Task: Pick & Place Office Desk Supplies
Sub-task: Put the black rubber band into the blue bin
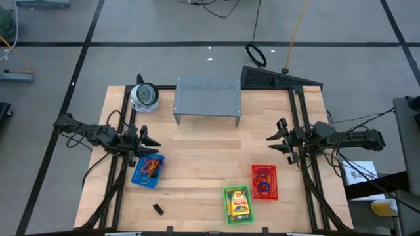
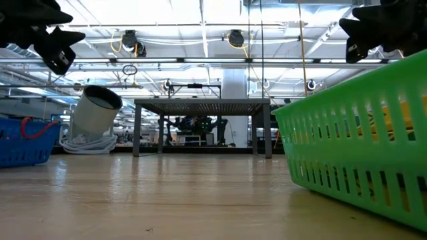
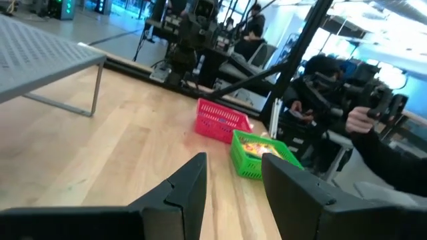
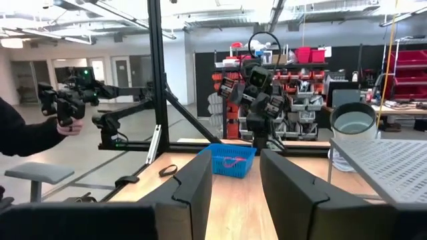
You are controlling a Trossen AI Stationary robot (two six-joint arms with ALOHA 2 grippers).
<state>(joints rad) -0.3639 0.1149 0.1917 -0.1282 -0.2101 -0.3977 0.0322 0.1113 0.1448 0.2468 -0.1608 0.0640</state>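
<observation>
I'm eyeing the small black clip [image 1: 158, 209] at lower left of the counter [image 1: 197, 151]: light, stiff, pinching its sides; both jaws hanging narrowly parted, empty.

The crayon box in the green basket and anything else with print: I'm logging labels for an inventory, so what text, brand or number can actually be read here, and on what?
No text here can be read.
crayon box in the green basket: has print on its face, too small to read.
white sheet beside the table, high view: dark marks, too blurred to read.
red basket, blue basket, grey shelf: no lettering visible.
</observation>
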